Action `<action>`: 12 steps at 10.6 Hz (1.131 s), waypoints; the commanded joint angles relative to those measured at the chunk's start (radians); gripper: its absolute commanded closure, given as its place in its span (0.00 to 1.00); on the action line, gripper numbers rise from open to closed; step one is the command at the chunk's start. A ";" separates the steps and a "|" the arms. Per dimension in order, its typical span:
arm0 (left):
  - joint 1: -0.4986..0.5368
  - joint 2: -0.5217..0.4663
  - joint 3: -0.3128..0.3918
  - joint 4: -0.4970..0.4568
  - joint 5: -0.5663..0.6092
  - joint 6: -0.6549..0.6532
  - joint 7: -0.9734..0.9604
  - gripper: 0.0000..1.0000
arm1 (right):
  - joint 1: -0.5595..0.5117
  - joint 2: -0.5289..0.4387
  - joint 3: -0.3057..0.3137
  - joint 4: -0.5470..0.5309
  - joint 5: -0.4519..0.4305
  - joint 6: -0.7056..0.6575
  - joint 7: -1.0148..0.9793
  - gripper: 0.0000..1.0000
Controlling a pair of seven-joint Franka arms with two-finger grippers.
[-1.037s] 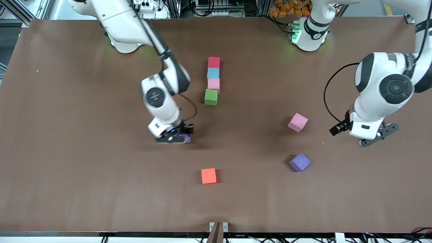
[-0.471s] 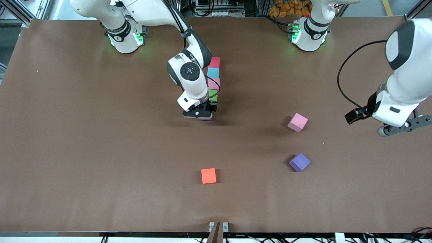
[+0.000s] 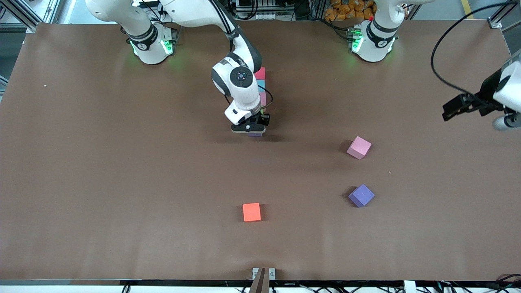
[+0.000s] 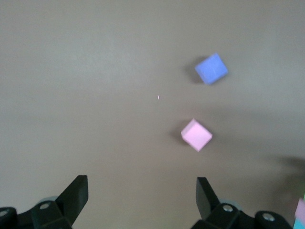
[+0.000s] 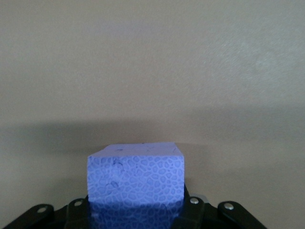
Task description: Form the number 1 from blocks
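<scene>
My right gripper is shut on a purple block, held low over the table at the camera-side end of a row of blocks. Of that row, red, a sliver of light blue and pink show beside the right arm, which hides the rest. Loose on the table lie a pink block, a second purple block and an orange block. My left gripper hangs open and empty, high over the left arm's end of the table.
The brown table has wide bare stretches round the loose blocks. The left wrist view shows the loose pink block and purple block well apart from each other. The arm bases stand along the table's edge farthest from the camera.
My right gripper has carried the purple block from the open table to the row's camera-side end. The left arm has swung up and out toward its end of the table.
</scene>
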 commanded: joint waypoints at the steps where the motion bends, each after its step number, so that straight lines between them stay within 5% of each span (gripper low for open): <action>1: 0.017 -0.027 -0.055 0.021 -0.010 -0.051 0.071 0.00 | 0.017 0.000 -0.013 -0.010 0.018 0.014 0.009 0.21; 2: 0.034 -0.027 -0.082 0.024 -0.013 -0.050 0.074 0.00 | 0.015 -0.004 -0.013 -0.010 0.016 0.014 0.009 0.00; 8: 0.046 -0.036 -0.102 0.080 -0.024 -0.100 0.191 0.00 | -0.254 -0.246 -0.002 -0.006 0.007 -0.179 -0.149 0.00; 12: 0.046 -0.045 -0.096 0.103 -0.022 -0.100 0.183 0.00 | -0.502 -0.309 0.039 0.205 -0.117 -0.553 -0.348 0.00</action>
